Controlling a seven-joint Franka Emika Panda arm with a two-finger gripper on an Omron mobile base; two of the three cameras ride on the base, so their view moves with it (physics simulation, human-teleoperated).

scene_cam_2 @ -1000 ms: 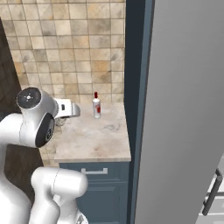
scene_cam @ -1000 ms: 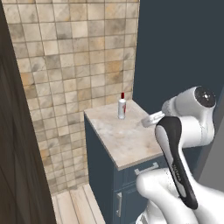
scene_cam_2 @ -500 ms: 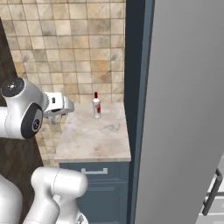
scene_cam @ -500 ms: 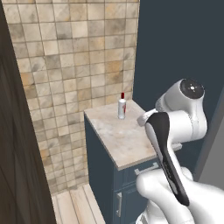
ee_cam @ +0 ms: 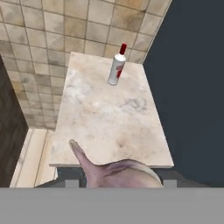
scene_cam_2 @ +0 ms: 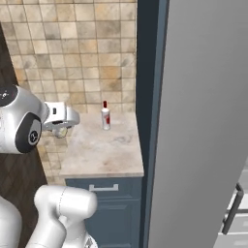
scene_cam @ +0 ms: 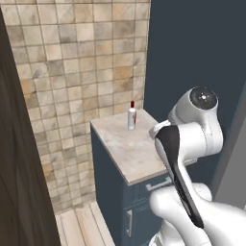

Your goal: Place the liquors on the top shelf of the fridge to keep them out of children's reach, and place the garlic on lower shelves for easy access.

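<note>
The garlic (ee_cam: 120, 174), a whitish-pink bulb with a pointed tip, sits between the finger tips of my gripper (ee_cam: 117, 183), which is shut on it above the near edge of the marble counter (ee_cam: 109, 118). From the right base view, the gripper (scene_cam_2: 60, 129) hangs off the counter's left side. One of the liquors, a white bottle with a red cap (ee_cam: 116, 68) (scene_cam: 131, 117) (scene_cam_2: 105, 117), stands upright at the back of the counter, well clear of the gripper. The grey fridge door (scene_cam_2: 203, 121) rises to the right; its shelves are hidden.
The counter tops a dark blue cabinet (scene_cam_2: 104, 208) with a drawer handle. A tiled wall (scene_cam: 86, 57) runs behind it, and a dark wooden panel (scene_cam: 19, 168) stands at the left. A tall dark blue panel (scene_cam_2: 147, 97) separates counter and fridge.
The arm has swung back, carrying the hand with the garlic leftward in the right base view, away from the bottle. The bottle has not moved.
</note>
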